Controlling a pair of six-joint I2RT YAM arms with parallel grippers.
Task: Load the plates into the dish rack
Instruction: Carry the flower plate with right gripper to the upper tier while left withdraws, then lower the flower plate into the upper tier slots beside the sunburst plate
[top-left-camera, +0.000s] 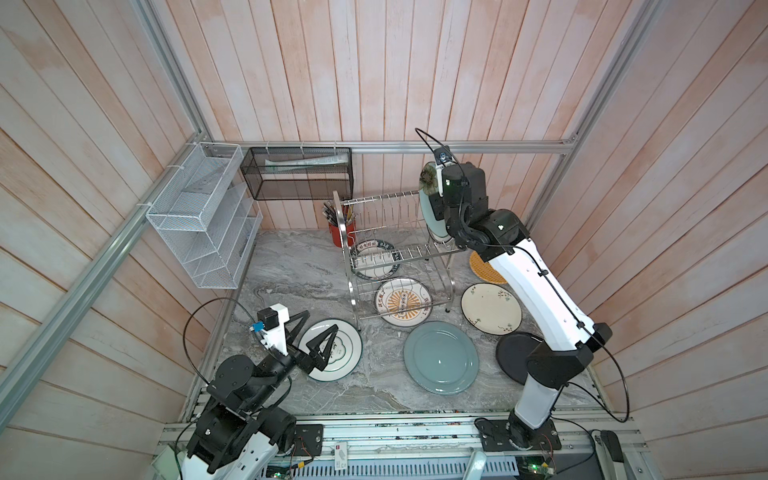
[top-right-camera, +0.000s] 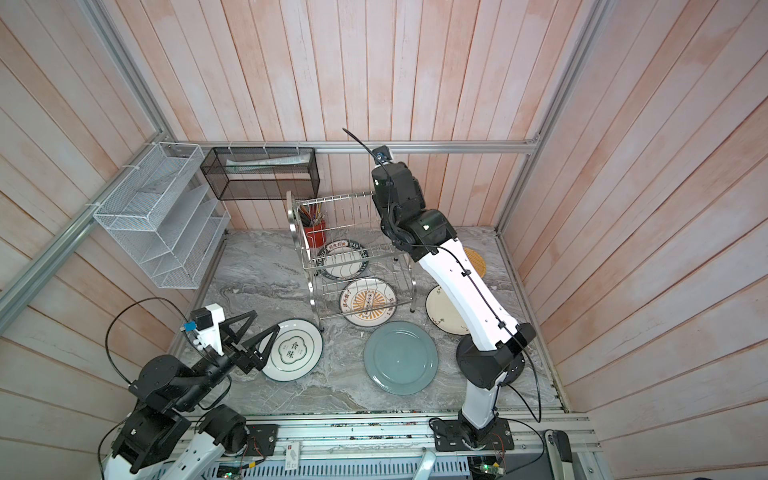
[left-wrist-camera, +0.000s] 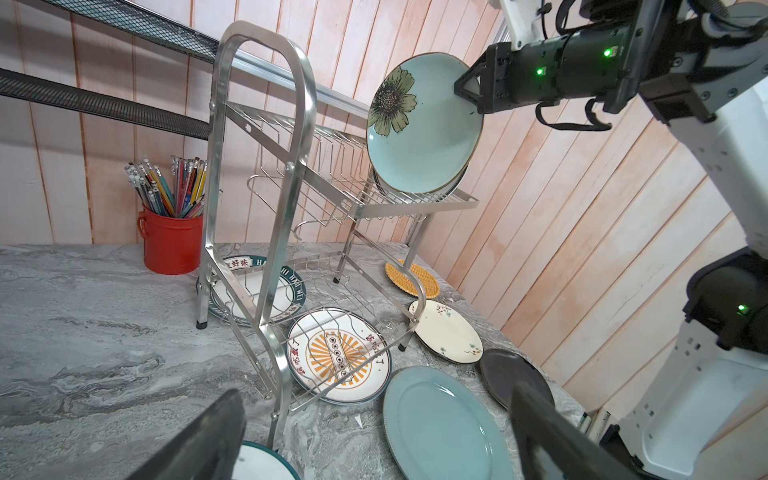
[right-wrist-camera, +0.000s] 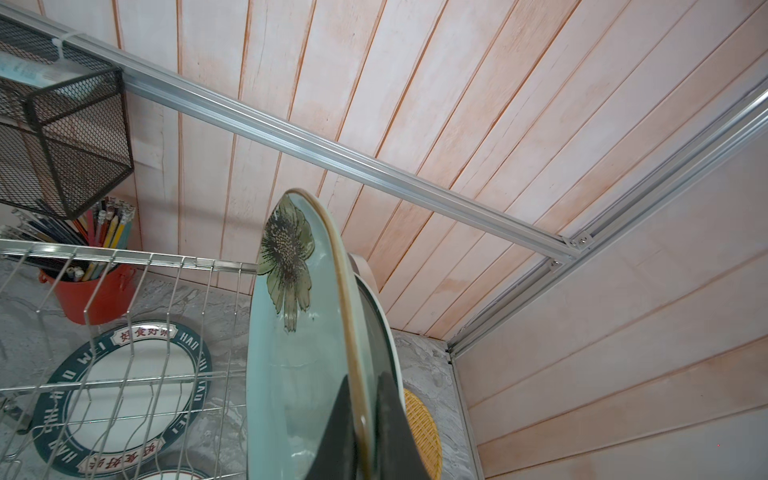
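the right gripper (left-wrist-camera: 471, 89) is pinching the rim of the flower plate (left-wrist-camera: 424, 124), its jaws nearly closed with only the plate's thickness between them. it is holding the plate on edge over the right end of the dish rack (left-wrist-camera: 415, 203), at the upper tier. the plate's face is turning left along the rack's length, so its flat plane is lying across the rack in line with the upright prongs, and the free slot is lying a little to the left of the gripper. i judge the coming move to be a leftward and slightly downward one. whether the bottom edge is already sitting between the prongs i cannot tell. another plate (right-wrist-camera: 374, 316) is standing just beside it on the right, so any lean that way is risking a knock.

the flower plate is looking pale green and glazed, with a thin brown rim and a dark olive flower near its top edge.

the left gripper (top-left-camera: 320, 322) is hanging wide open and holding nothing — it is hovering at the near left over the green-rimmed plate (top-left-camera: 345, 353), well apart from the rack's right end, so the right arm is the nearer one. the blue-grey plate (top-left-camera: 440, 357), sunburst plate (top-left-camera: 403, 307), cream floral plate (top-left-camera: 490, 307), black plate (top-left-camera: 515, 353) and yellow woven disc (top-left-camera: 484, 268) are lying flat on the table.
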